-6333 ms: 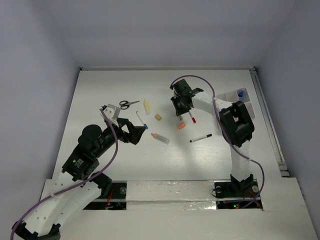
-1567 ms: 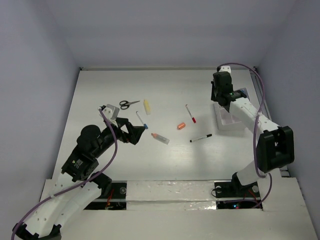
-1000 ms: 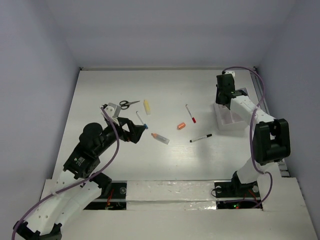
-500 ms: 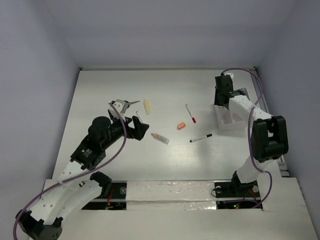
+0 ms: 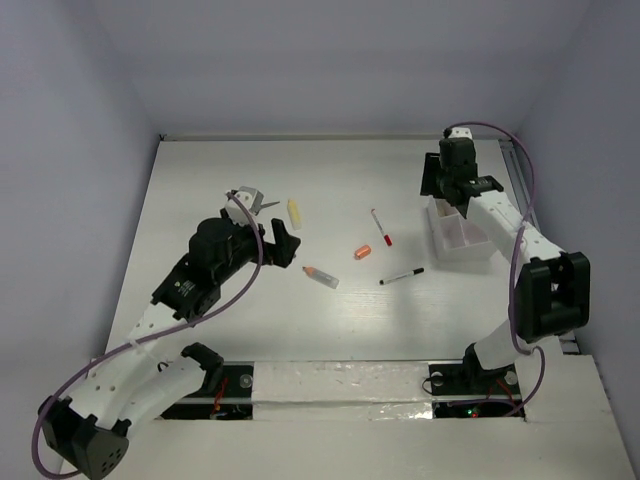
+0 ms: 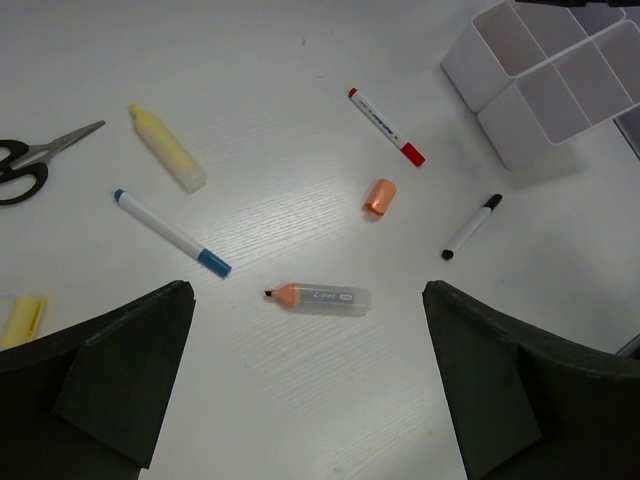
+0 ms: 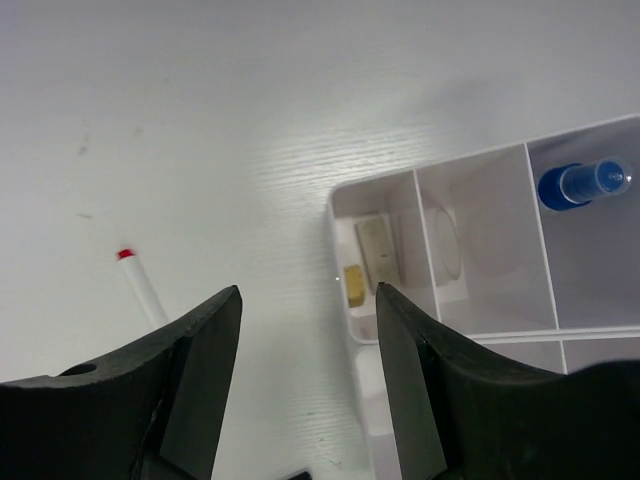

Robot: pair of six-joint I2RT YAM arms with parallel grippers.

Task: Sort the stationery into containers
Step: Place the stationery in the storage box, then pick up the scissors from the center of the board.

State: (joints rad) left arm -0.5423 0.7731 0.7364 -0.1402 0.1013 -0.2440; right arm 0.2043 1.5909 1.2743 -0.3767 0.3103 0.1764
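Right gripper [image 7: 308, 300], jaws just opened and empty, hovers at the white organizer box [image 7: 470, 155], whose corner compartment now holds the eraser blocks [image 7: 375, 250]: both sorted. Left gripper [image 6: 305, 300], wide open, empty, hangs above the blue-tipped pen [image 6: 170, 232]

Left arm [image 5: 200, 270], white shell with black joints: rises from its base at 7 o'clock and bends toward the table's middle. Black two-finger left gripper [image 5: 283, 243] points toward 3 o'clock, jaws spread wide, nothing between them.

Right arm [image 5: 497, 213], same build: folds at the elbow and reaches to 1 o'clock. Black right gripper [image 7: 308, 292] faces down, jaws parted, empty.
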